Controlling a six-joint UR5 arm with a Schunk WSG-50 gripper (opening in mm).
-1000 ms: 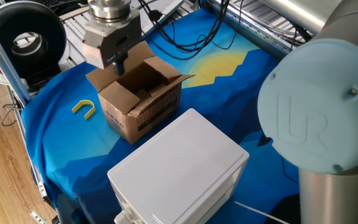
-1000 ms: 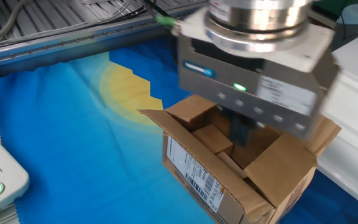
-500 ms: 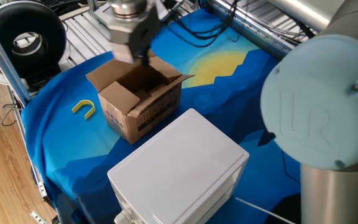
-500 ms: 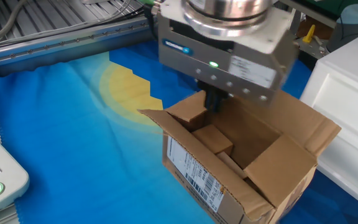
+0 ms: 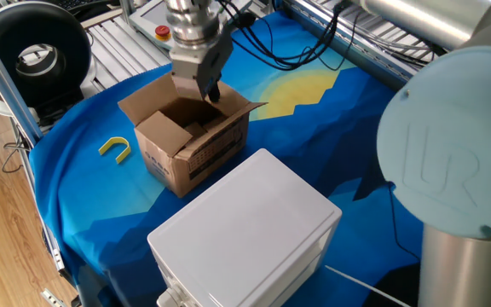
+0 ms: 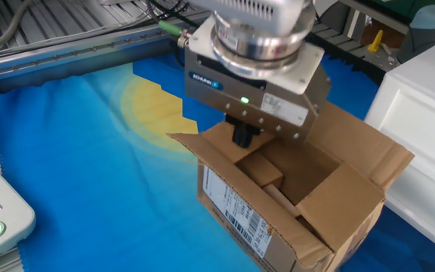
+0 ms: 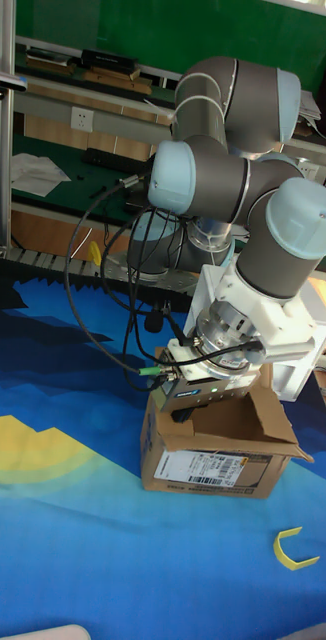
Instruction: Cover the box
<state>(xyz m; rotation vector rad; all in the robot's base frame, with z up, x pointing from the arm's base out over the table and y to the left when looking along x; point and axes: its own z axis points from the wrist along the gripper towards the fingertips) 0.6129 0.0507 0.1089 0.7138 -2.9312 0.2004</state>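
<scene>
In one fixed view, the box sits on the blue and yellow cloth toward the far left part of the table, all four flaps standing open. The gripper hangs right at the box's far rim, its dark fingertips down by the back flap; the jaws look close together, nothing between them that can be made out. A yellow U-shaped piece lies on the cloth just left of the box, and the white plastic box stands near the front edge, just beside the carton.

In the other fixed view, the gripper is over the left end of the box, fingers dark and bunched, holding nothing visible. A label with a barcode shows on the carton's side.

In the tall fixed view, the gripper dips at the box's left rim; how the jaws stand cannot be told here. The yellow piece lies apart, toward the near right.
</scene>
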